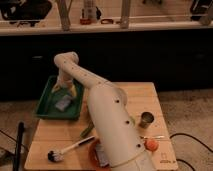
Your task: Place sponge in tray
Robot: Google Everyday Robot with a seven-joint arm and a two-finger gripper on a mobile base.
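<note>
The large rectangular green plastic tray [47, 106] with raised sloping walls is seen at the wooden table's [145, 97] far left corner, and the small pale blue-grey sponge pad [63, 103] lies flat on the tray's bottom, near its middle. The gripper [65, 89] hangs just above the sponge, its yellowish fingers seemingly apart and off the pad, though this cannot be told for sure. The step is best closed by a straight lift clear of the tray walls; the tray's near-right corner is in view just left of the arm.

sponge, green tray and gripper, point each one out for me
small pale blue-grey sponge pad [63, 104]: camera view, middle of its top face
large rectangular green plastic tray [45, 99]: camera view, bare floor by left wall
gripper [65, 88]: camera view, between fingertips, above the tray
</note>
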